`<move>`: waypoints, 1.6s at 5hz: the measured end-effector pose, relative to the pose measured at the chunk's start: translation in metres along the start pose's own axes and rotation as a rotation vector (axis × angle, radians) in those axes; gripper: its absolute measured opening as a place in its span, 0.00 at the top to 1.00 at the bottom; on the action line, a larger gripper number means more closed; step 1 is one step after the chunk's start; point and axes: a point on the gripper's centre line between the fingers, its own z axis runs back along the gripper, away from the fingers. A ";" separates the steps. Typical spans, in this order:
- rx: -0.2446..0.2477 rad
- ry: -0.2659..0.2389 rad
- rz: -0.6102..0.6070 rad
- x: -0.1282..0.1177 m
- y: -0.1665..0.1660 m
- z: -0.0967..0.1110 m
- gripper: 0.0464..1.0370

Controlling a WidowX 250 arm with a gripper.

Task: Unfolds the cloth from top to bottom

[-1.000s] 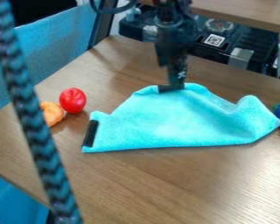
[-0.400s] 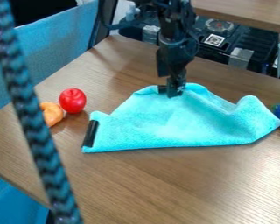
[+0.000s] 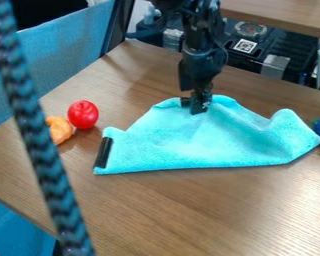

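The gripper (image 3: 193, 106) has shifted slightly towards six o'clock, over the upper edge of the cloth (image 3: 209, 142), at the cloth's twelve o'clock. The cloth shows no clear change: it lies near the middle of the table (image 3: 196, 210), its wavy part at two o'clock. So, it seems, the unfolding does not yet advance. The gripper appears to touch the fabric; whether it is open, or closed and holding the cloth, one cannot tell.
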 end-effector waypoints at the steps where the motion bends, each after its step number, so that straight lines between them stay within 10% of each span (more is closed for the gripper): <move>1: 0.003 0.001 0.005 0.004 -0.001 0.001 0.36; 4: 0.004 0.001 0.003 0.005 -0.002 0.001 0.98; 6: -0.028 -0.006 0.014 0.003 -0.009 0.005 0.99; 8: -0.015 -0.081 0.017 0.015 -0.036 0.066 0.99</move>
